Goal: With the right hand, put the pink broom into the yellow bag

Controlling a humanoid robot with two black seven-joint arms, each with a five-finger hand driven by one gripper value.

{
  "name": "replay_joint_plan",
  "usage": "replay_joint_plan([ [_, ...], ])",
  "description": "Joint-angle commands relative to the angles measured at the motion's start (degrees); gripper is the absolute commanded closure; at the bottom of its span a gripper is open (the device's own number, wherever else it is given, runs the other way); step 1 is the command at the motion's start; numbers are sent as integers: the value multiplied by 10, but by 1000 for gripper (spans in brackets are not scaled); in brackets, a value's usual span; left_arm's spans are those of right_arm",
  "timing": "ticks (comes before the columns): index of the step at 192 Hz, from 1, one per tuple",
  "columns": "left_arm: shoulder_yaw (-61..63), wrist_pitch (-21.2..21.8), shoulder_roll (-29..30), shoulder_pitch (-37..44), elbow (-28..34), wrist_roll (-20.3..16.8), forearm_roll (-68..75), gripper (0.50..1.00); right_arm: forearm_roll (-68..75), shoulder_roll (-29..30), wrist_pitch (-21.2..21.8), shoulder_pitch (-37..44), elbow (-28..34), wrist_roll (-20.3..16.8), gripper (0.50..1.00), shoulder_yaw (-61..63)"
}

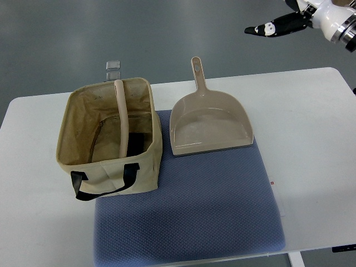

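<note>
The yellow bag [108,161] stands open on the left part of the table, half on the blue mat. Inside it the pink broom [121,114] leans with its handle against the bag's far rim, its lower end hidden in the bag. My right hand [275,25] is raised at the top right corner, far from the bag, fingers stretched out and holding nothing. The left arm does not show.
A pink dustpan [208,125] lies on the blue mat [189,217] right of the bag, handle pointing away. The white table [311,144] ends near the bottom edge. A small clear clip [113,65] sits behind the bag.
</note>
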Motion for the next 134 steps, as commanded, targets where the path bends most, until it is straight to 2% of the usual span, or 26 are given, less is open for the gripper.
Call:
replay_joint_plan([
  [1, 0, 0, 0, 0, 0, 0, 0, 500, 5, 34, 7, -57, 0, -41, 609, 91],
  [25, 0, 0, 0, 0, 0, 0, 0, 500, 6, 94, 6, -121, 0, -98, 609, 190],
  [41, 0, 0, 0, 0, 1, 1, 0, 500, 6, 131, 6, -157, 0, -115, 609, 238],
  [92, 0, 0, 0, 0, 0, 0, 0, 500, 35, 213, -3, -266, -1, -107, 607, 302],
  [120, 0, 0, 0, 0, 0, 0, 0, 500, 52, 236, -3, -301, -2, -106, 607, 302],
  [134, 0, 0, 0, 0, 0, 0, 0, 500, 54, 245, -3, -312, -3, -99, 589, 302],
])
